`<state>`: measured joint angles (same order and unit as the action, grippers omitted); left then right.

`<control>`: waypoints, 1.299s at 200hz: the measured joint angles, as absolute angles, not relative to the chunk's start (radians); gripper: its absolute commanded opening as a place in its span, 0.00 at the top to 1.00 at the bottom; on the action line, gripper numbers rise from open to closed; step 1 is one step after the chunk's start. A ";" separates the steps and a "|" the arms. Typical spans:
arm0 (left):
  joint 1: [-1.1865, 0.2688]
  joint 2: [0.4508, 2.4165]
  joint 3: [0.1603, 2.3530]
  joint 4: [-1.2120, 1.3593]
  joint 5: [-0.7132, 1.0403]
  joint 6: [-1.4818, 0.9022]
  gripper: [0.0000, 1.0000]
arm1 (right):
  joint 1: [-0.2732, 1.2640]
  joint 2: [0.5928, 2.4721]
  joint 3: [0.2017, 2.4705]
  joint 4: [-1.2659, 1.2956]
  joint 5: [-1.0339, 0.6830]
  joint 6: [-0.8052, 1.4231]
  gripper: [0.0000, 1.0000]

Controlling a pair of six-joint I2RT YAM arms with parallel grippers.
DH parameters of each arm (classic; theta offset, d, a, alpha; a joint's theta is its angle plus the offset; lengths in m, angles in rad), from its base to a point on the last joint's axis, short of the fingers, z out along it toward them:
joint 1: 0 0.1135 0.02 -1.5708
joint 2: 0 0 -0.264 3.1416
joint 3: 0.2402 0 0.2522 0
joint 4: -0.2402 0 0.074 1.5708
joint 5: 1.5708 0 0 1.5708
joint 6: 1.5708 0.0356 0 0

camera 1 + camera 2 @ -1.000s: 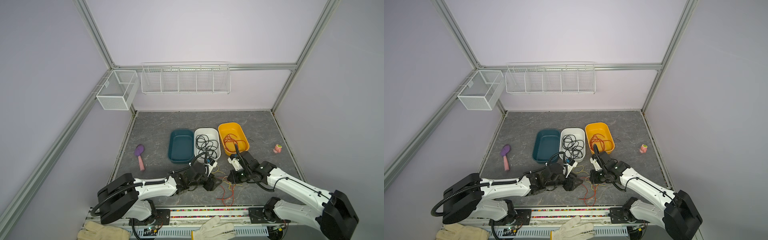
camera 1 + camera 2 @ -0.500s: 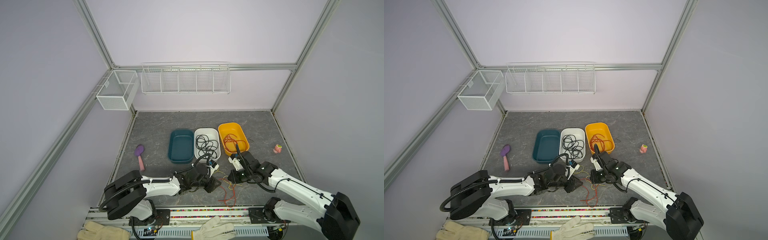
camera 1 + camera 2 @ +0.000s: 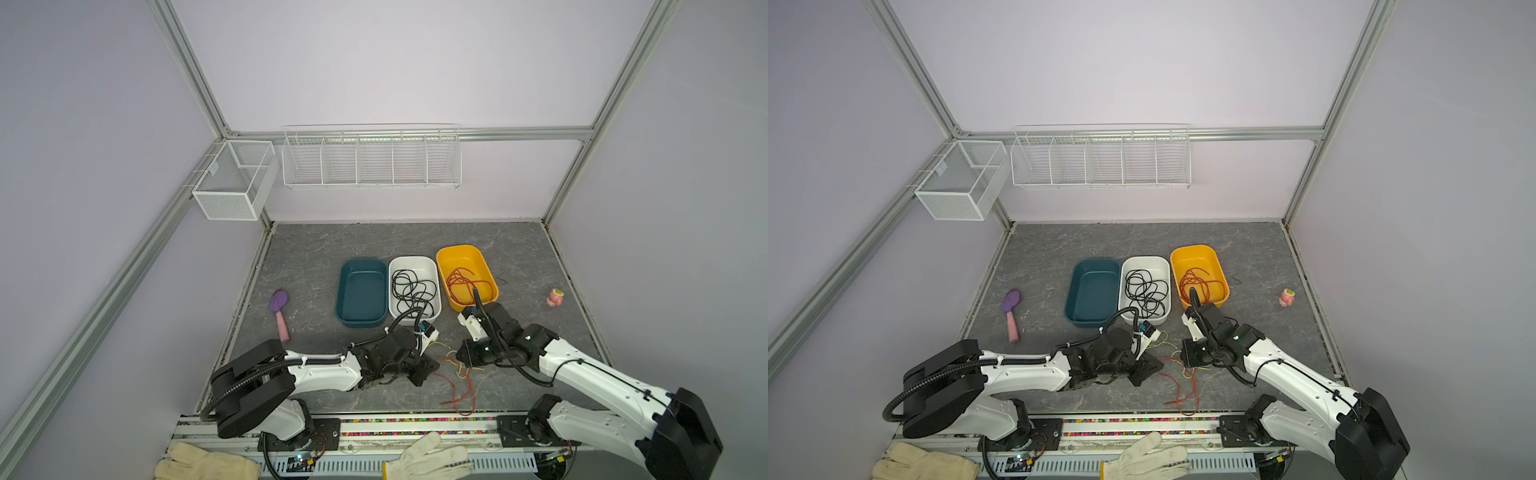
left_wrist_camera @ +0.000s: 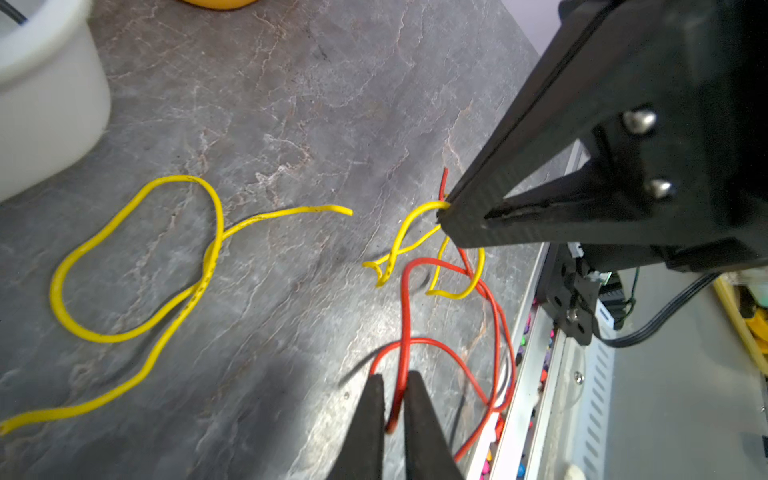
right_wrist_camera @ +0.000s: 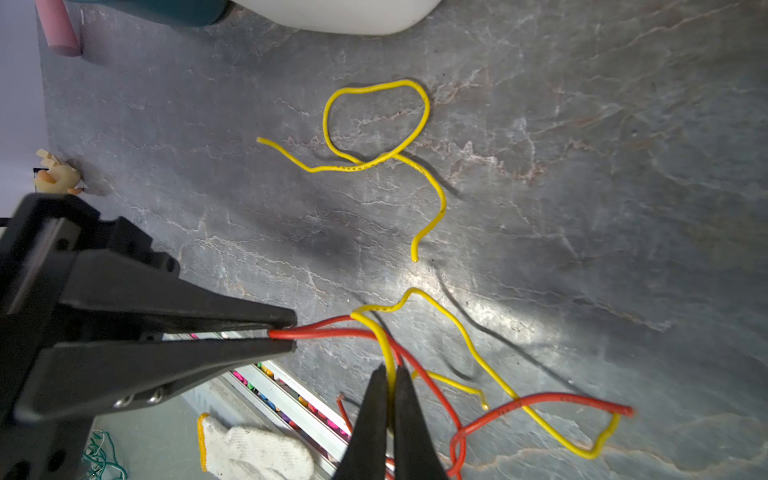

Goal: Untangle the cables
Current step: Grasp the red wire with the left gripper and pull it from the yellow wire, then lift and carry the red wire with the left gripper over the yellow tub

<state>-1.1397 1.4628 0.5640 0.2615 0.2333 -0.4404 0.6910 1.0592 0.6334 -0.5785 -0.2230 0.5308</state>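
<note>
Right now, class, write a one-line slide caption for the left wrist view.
Left gripper shut on a red cable, right gripper pinching a tangled yellow cable above the grey table.

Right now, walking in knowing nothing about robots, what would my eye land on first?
Near the front edge of the table, two black pincers meet over a red-and-yellow tangle: the left gripper pinches a red cable, the right gripper a yellow cable. Behind them three tubs stand in a row: the teal tub empty, the white tub holding black cables, the orange tub holding red cables.
</note>
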 measured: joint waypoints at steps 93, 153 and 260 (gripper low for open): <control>-1.140 1.156 0.583 0.005 0.201 -0.403 1.00 | 0.665 0.946 0.625 -0.625 -0.105 0.544 0.94; -1.140 0.649 0.567 -0.281 0.084 -0.426 1.00 | 0.612 0.947 0.579 -0.621 -0.098 0.560 0.94; -1.134 0.793 0.980 -0.580 -0.133 -0.407 1.00 | 0.590 0.951 0.519 -0.518 -0.150 0.573 0.94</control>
